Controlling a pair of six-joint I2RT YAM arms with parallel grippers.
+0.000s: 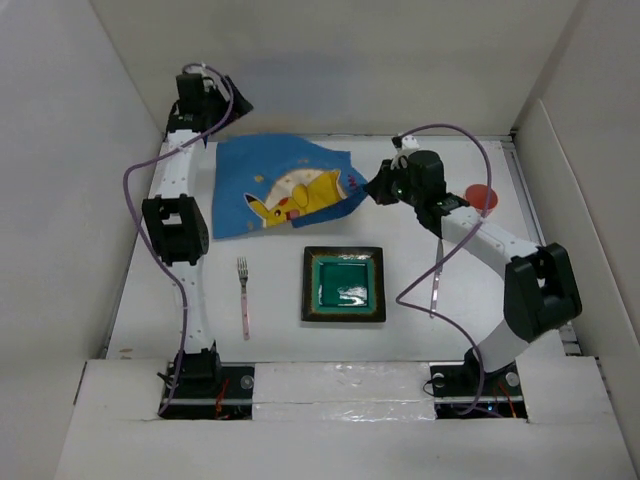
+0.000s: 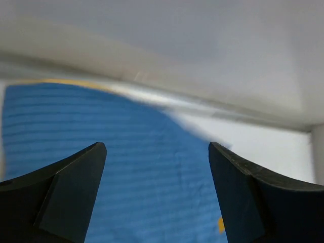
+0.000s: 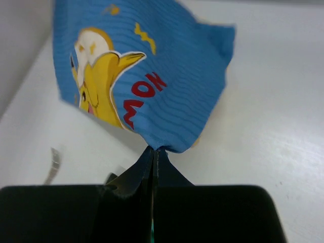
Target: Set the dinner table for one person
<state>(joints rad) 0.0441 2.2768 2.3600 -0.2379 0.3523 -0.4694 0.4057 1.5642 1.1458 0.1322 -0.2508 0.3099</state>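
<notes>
The right claw (image 3: 153, 152) pinches a corner of the blue cartoon placemat (image 3: 167, 66). The left claw (image 2: 157, 148) is wide open, holding nothing. The white table (image 1: 275, 335) fills the middle of the top view.

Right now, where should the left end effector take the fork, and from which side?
Grip the fork by its pink handle, the near half, coming straight down and closing across its width. It lies flat on the dinner table, tines pointing away from the bases, so a side approach would likely find no edge.
</notes>
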